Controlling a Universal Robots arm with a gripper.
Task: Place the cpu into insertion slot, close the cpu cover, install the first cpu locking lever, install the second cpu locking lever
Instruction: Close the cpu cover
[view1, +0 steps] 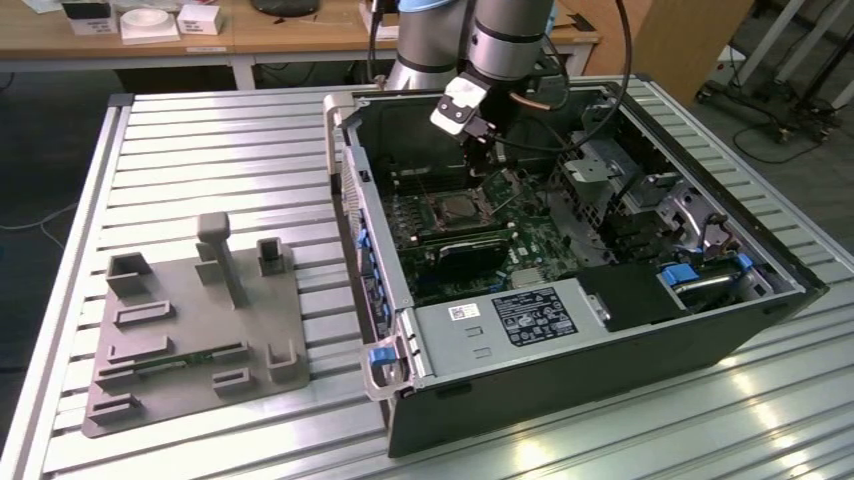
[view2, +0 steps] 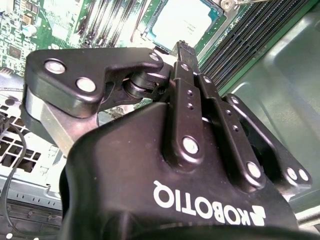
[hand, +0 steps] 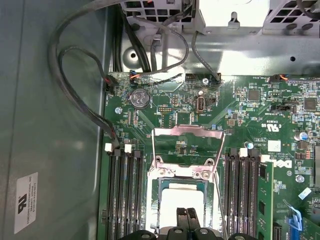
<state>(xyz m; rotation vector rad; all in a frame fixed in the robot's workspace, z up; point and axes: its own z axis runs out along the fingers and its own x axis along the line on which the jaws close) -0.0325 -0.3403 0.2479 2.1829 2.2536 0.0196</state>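
First wrist view: your black end effector (hand: 187, 214), fingers pressed together, hovers over the square silvery-grey cpu (hand: 182, 197) seated in the metal-rimmed insertion slot (hand: 156, 200); the silvery cpu cover (hand: 187, 131) stands open, so lower it evenly.

cpu (hand: 180, 195), a silvery square, is sitting flat in the insertion slot (hand: 156, 200) on the green board. cpu cover (hand: 187, 131), a thin metal frame, is staying swung open on its hinge edge, clear of the chip.
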